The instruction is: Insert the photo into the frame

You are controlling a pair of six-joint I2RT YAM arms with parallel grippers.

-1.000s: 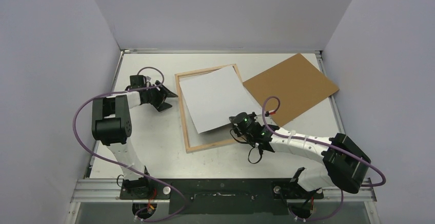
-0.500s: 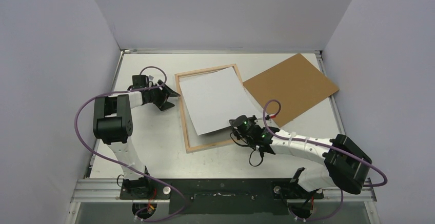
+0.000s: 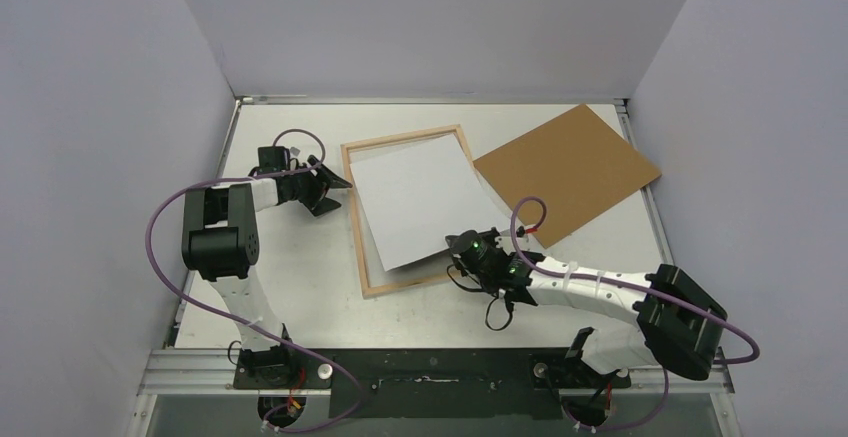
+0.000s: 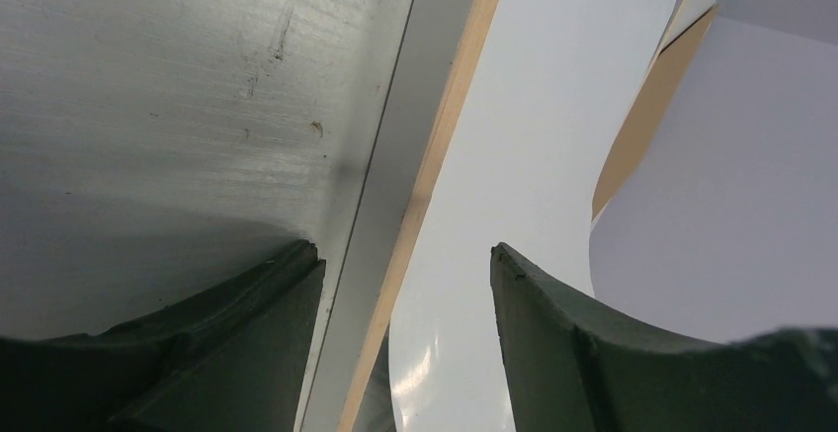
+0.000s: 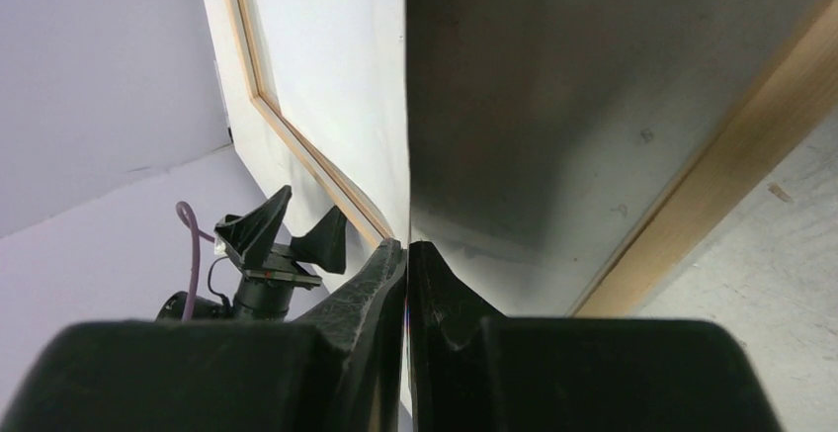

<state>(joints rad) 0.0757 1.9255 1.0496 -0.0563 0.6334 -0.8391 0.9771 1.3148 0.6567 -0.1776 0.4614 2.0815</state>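
Frame [image 3: 352, 219] lay flat on the table [image 3: 300, 287], wood side up and opening facing me. Photo [image 3: 415, 202] rested on it white back up, turned a little against the rails, so not seated in the recess. From the left wrist view the sheet bowed upward along its length instead of lying flat.

My right gripper [image 3: 462, 249] was pressed together on the photo's near right edge, pinching the paper itself. Holding at the edge seemed right to me: it left the rest of the sheet free to swing and slide toward the rails.

My left gripper [image 3: 335, 188] sat at the frame's left rail, fingers spread, with the rail running between them in the wrist view. I could not tell whether either finger touched the wood. Best guess at purpose: a stop, so the frame would not skate when the paper was pushed.

Brown backing board [image 3: 570, 167] lay off to the far right, not in play.

Judged the task partway: photo over the frame, squaring and dropping in not yet done.
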